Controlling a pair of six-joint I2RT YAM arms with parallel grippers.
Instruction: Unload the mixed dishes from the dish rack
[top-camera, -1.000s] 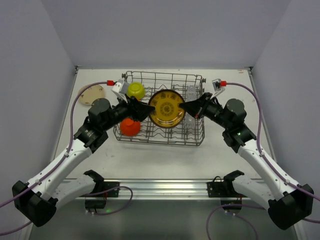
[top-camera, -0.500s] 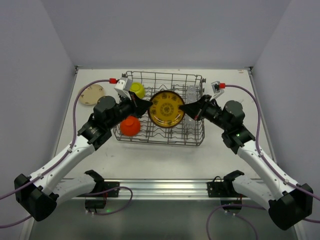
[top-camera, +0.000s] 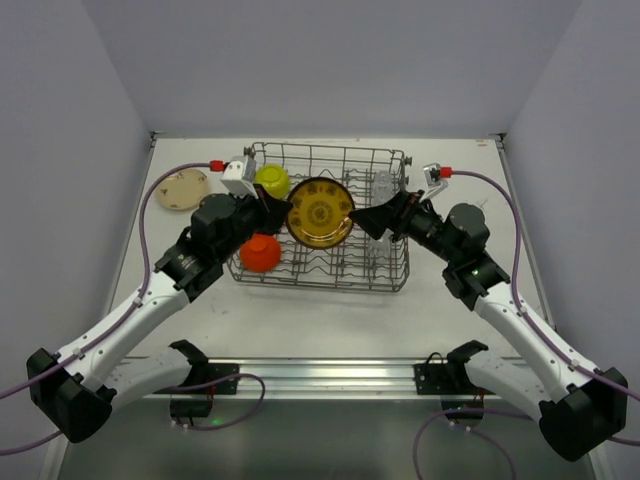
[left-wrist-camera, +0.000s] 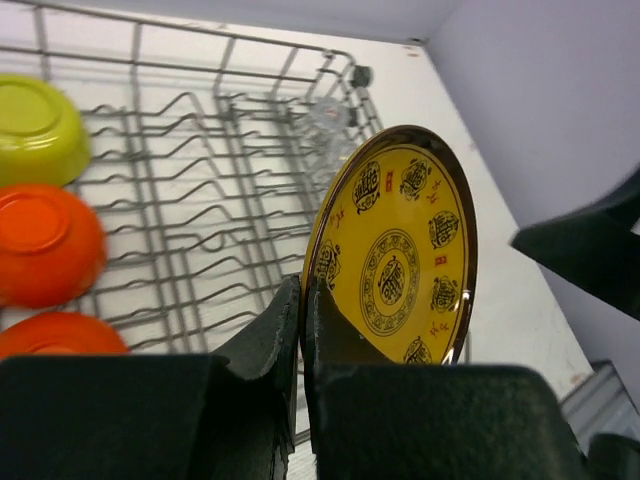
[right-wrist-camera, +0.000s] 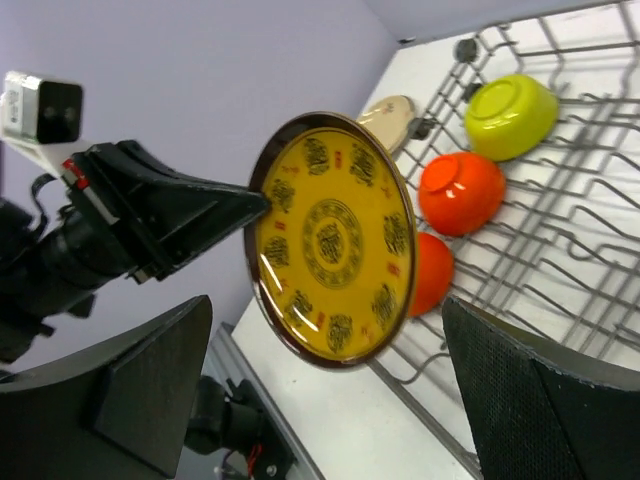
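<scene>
Pinching the patterned plate by its rim, the left gripper holds it upright, face toward the spread-fingered right gripper just beyond.

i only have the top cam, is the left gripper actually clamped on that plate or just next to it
observer: clamped. The left wrist view shows the left gripper shut on the lower rim of the plate, which stands on edge.
operator: is the right one touching it
observer: no. In the right wrist view the right gripper is open wide, with both fingers apart from the plate.
operator: how many orange ones, i see one
observer: two. The first orange bowl has a second orange bowl beside it, near the yellow-green bowl.
</scene>
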